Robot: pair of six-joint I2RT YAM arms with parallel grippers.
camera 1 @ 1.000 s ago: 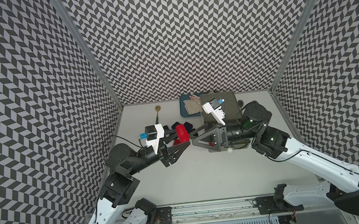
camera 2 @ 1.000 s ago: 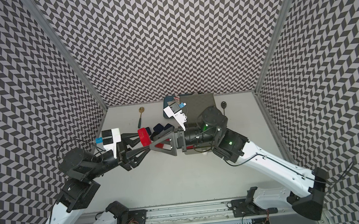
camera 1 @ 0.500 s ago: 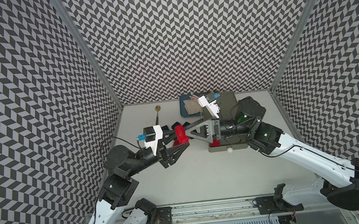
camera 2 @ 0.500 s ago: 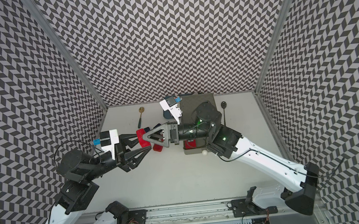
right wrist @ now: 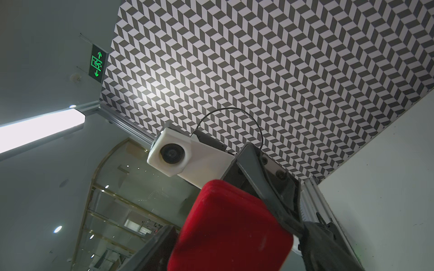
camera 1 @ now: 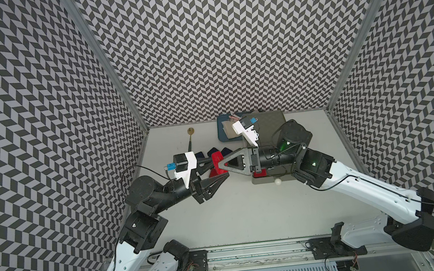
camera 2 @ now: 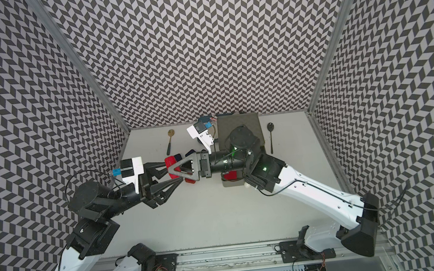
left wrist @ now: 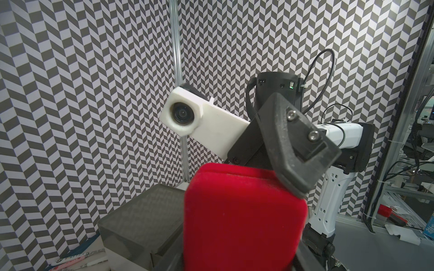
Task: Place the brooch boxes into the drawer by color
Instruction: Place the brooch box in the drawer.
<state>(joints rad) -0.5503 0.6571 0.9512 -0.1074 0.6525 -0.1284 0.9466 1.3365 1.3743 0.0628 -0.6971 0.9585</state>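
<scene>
**Red box** [left wrist: 244, 215] is shown raised above the table [camera 1: 246, 215], between the two arms and left of the drawer chest [camera 1: 273, 124]. It is clenched in the left gripper [camera 1: 219, 169]. The right gripper [camera 2: 171, 172] is set around the same box with its jaws wide. One finger [left wrist: 288, 150] is seen touching the box's edge, but whether it is gripped cannot be told. A second red box [camera 1: 259, 174] lies in the open drawer [camera 1: 270, 180]. Navy boxes [camera 1: 213, 150] lie on the table just beyond the grippers.
</scene>
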